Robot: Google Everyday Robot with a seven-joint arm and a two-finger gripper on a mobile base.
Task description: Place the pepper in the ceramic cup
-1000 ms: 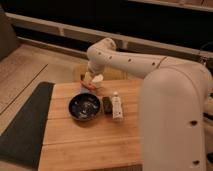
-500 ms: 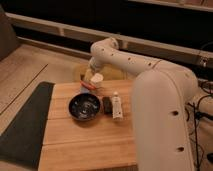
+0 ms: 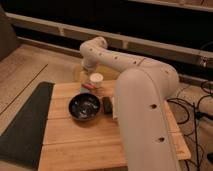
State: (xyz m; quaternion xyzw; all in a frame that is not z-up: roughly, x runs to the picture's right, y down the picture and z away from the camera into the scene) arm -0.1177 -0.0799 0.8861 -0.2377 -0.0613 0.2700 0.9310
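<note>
Pale slatted wooden table (image 3: 75, 137); dark rectangular mat (image 3: 24, 125) beside it; beige floor (image 3: 30, 65); dark wall with pale horizontal rails (image 3: 50, 24) behind.

A single camera sits high on the robot's side of the wooden table (image 3: 75, 145) and looks forward and steeply down across it. It is close to the robot's own arm (image 3: 145, 110), whose thick white link fills the right foreground and hides that side of the tabletop. The near table edge falls at the bottom of the view, and the far edge lies about midway up. There the gripper (image 3: 89, 75) hangs at the arm's end, just beside the ceramic cup (image 3: 96, 79). Beyond, the view reaches floor and a dark wall (image 3: 150, 20)
</note>
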